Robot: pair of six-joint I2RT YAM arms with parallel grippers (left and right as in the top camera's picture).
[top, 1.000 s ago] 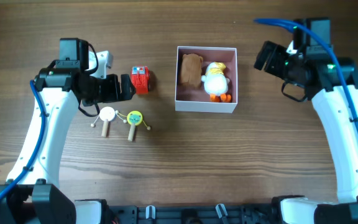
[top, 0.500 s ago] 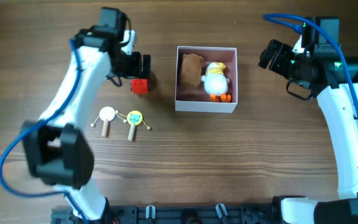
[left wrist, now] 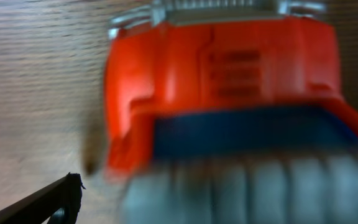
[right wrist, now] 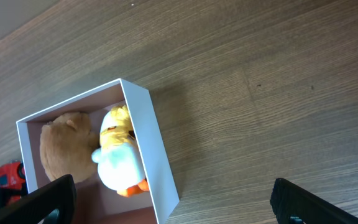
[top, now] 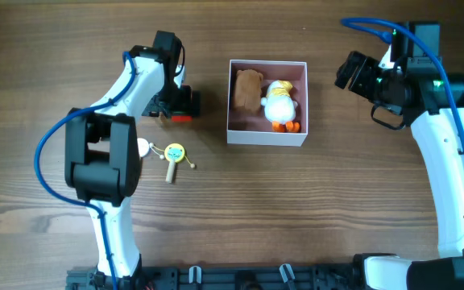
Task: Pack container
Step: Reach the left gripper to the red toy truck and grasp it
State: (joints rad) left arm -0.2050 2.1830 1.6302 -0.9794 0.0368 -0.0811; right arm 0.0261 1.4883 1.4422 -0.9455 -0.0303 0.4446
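The container [top: 267, 135] is a small white box with a pink inside, at the table's centre back. It holds a brown plush [top: 246, 89] and a white and yellow duck [top: 280, 103]. It also shows in the right wrist view [right wrist: 151, 143]. A red and blue toy [top: 180, 118] lies left of the box and fills the left wrist view [left wrist: 229, 81], blurred. My left gripper [top: 188, 102] is right over it, jaws open, one fingertip [left wrist: 64, 196] showing apart from the toy. My right gripper [top: 346, 71] hangs open and empty to the right of the box.
A yellow rattle [top: 174, 153] and a white rattle [top: 141, 148], partly under the left arm, lie on the wooden table in front of the red toy. The left arm stretches from the front edge up to the toy.
My left gripper has swung from the left of the red toy to directly over it and come down close. The right arm has shifted only slightly.
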